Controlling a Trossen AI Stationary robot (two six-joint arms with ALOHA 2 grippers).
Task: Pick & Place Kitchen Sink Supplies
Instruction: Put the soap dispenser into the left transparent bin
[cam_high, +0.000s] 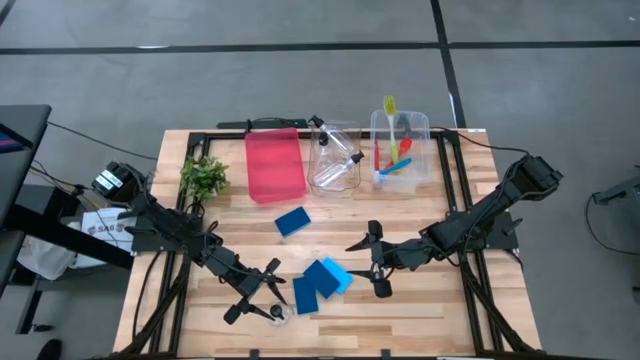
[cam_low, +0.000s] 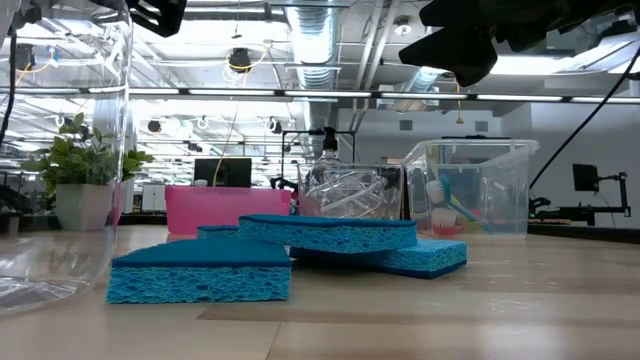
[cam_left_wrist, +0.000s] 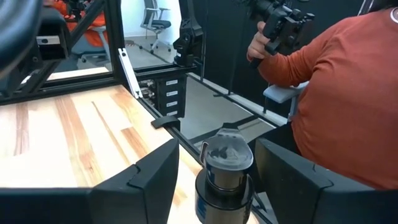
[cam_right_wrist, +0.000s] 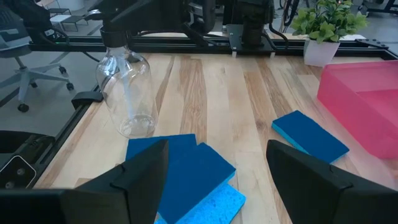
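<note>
- My left gripper (cam_high: 258, 295) is low over the near edge of the table, its fingers part open on either side of the top of a clear bottle (cam_right_wrist: 127, 93). In my left wrist view the black cap (cam_left_wrist: 227, 154) sits just between my two fingers (cam_left_wrist: 144, 180).
- The bottle stands upright on the wood, just left of the sponge pile (cam_high: 322, 283).
- My right gripper (cam_high: 375, 260) hangs over the middle of the table, jaws spread wide and holding nothing. The pile lies just in front of it.
- The pile is three blue sponges overlapping one another near the front edge. In the low view one lies across the other two.
- A fourth sponge (cam_high: 291, 221) lies alone further back, near the front end of the red tray (cam_high: 274, 165).
- The tray, at the back of the table, looks bare inside.
- Next to it, the middle clear bin (cam_high: 336, 158) holds at least one clear, black-capped bottle lying on its side (cam_high: 345, 152).
- The right-hand bin (cam_high: 402, 150) holds the brushes. The yellow-green one (cam_high: 388, 106) stands up above the rim. The red (cam_high: 380, 157) and blue (cam_high: 397, 163) ones sit lower inside.
- A small plant (cam_high: 203, 177) stands at the back left, left of the tray.
- Beyond the table edge, a person in a red sleeve (cam_left_wrist: 323, 93) shows in my left wrist view.
</note>
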